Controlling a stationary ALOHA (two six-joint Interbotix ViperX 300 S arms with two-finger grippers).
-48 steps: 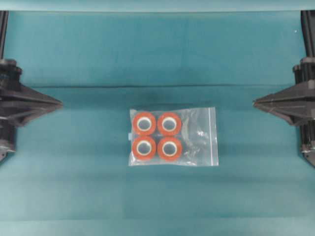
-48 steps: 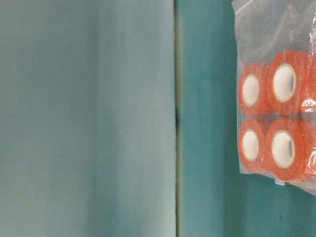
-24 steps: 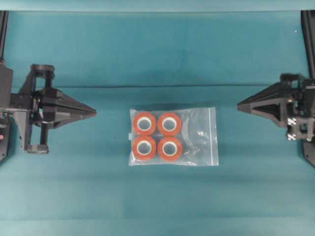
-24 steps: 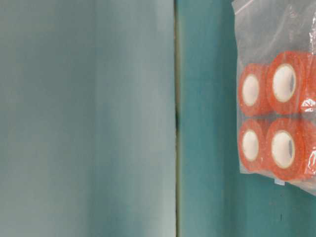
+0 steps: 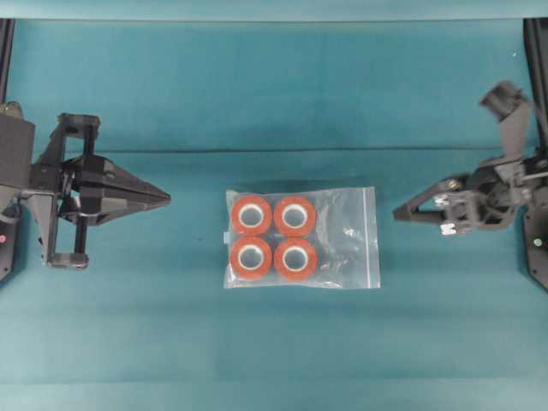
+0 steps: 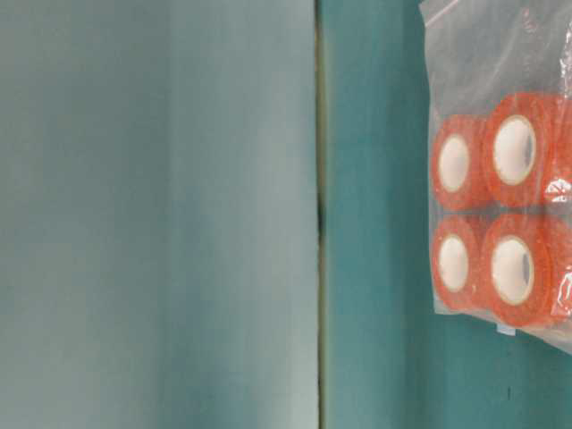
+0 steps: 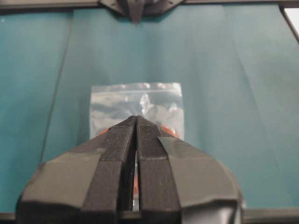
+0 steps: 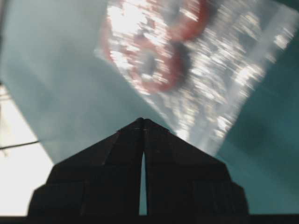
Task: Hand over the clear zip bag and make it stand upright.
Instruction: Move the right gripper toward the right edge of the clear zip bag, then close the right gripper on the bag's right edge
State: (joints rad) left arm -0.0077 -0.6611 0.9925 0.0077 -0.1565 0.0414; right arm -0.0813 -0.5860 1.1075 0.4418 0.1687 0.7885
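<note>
The clear zip bag (image 5: 334, 238) lies flat in the middle of the teal cloth, its zip strip along the right edge and orange rolls with white cores (image 5: 273, 237) packed in its left half. The bag also shows in the table-level view (image 6: 500, 54), in the left wrist view (image 7: 135, 100) and blurred in the right wrist view (image 8: 219, 79). My left gripper (image 5: 166, 198) is shut and empty, pointing at the bag from the left, well apart from it. My right gripper (image 5: 397, 212) is shut and empty, just right of the zip edge, tilted.
A teal cloth (image 5: 274, 94) covers the table, with a fold line across it behind the bag. Black arm posts stand at the far left (image 5: 5, 51) and far right (image 5: 536, 51) edges.
The right gripper has swung in towards the bag's zip edge and tilted. The left gripper came in from the left edge a second ago and has hardly moved since. The bag has not moved.
</note>
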